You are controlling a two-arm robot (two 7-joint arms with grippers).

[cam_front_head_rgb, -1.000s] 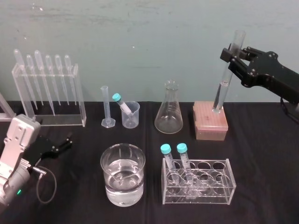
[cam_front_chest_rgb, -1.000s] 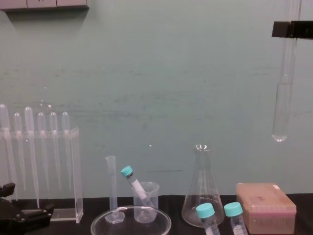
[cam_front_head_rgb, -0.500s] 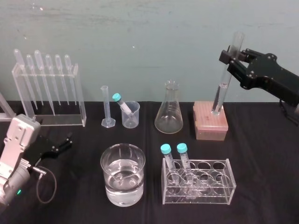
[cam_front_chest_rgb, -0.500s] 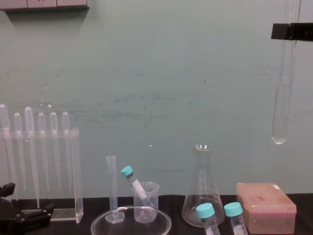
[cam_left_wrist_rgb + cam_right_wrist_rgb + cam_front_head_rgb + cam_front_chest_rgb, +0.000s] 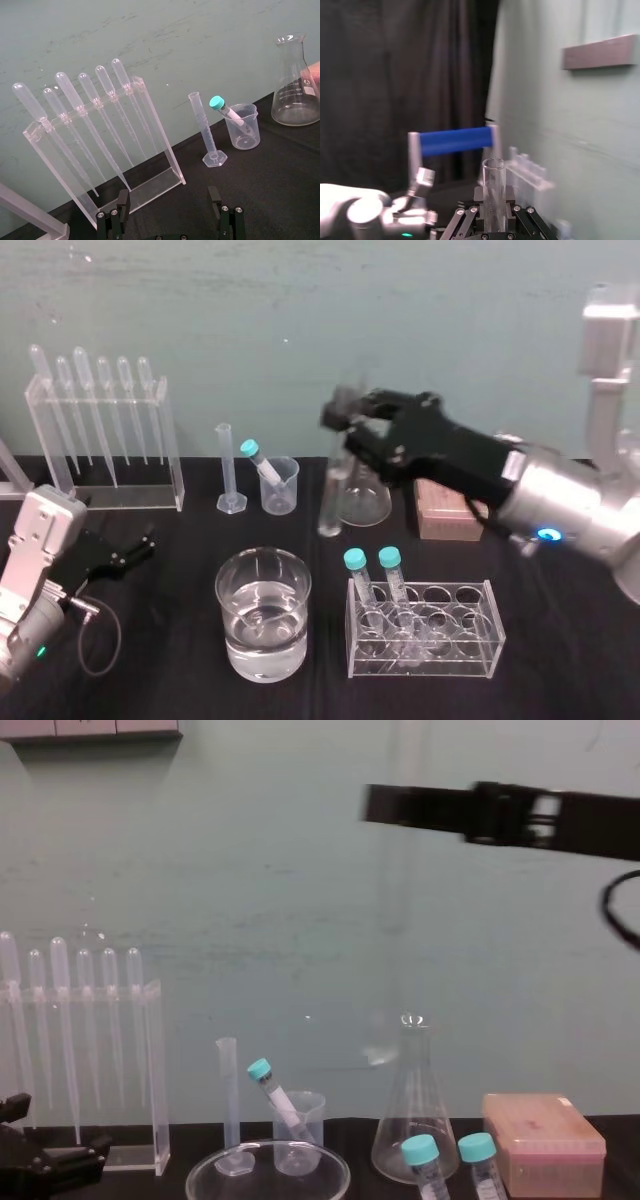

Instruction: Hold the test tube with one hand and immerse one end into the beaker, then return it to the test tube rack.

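The right arm reaches across the middle of the table, and the right gripper point(image 5: 345, 420) is clenched on the test tube point(image 5: 329, 502) near its open upper end. The right wrist view shows the glass pinched between the jaws, with the rim standing above them. The left gripper point(image 5: 125, 555) lies parked well off to the working gripper's left, low on the table, with its fingers spread.

The beaker point(image 5: 262, 615), part full of clear liquid, stands below the right gripper, to its left and nearer the robot. The test tube rack point(image 5: 446, 510) sits below the gripper, nearer the robot and in full view. A conical flask point(image 5: 366, 502) stands just under the gripper and slightly to its right. The tube hangs nearly upright from the jaws, its rounded end in the air, clear of the rack and not yet over the beaker.

The likeliest trouble is the long free length of glass below the grip. In the chest view its lower end point(image 5: 380, 1053) hangs close beside the flask's neck, so a sideways carry made too low could knock the flask. Near the beaker, a misjudged descent could strike the thin rim or drive the tip onto the bottom. Smooth glass held high up may also slide or tilt in the pinch.
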